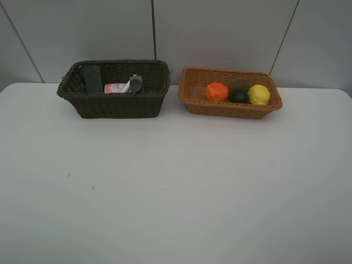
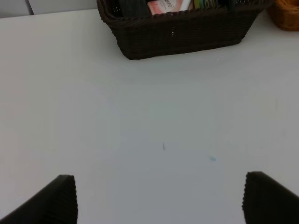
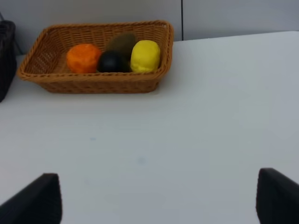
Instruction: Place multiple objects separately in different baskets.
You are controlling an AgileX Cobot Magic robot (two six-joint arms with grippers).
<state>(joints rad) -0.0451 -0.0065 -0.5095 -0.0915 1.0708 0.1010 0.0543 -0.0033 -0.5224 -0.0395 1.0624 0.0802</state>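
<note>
The dark brown basket (image 1: 113,104) at the back left holds a dark green bottle (image 1: 93,78), a pink bottle (image 1: 116,88) and a black eraser (image 1: 136,84); I cannot make out the marker. The light tan basket (image 1: 231,109) at the back right holds an orange (image 1: 216,92), a kiwi (image 1: 239,84), a mangosteen (image 1: 238,97) and a lemon (image 1: 258,94). Neither arm shows in the exterior view. My left gripper (image 2: 159,191) is open and empty over the bare table, well short of the dark basket (image 2: 187,32). My right gripper (image 3: 159,196) is open and empty, well short of the tan basket (image 3: 93,84).
The white table (image 1: 176,187) runs from the baskets to the near edge. A grey panelled wall (image 1: 220,33) stands right behind the baskets. The two baskets stand side by side with a small gap between them.
</note>
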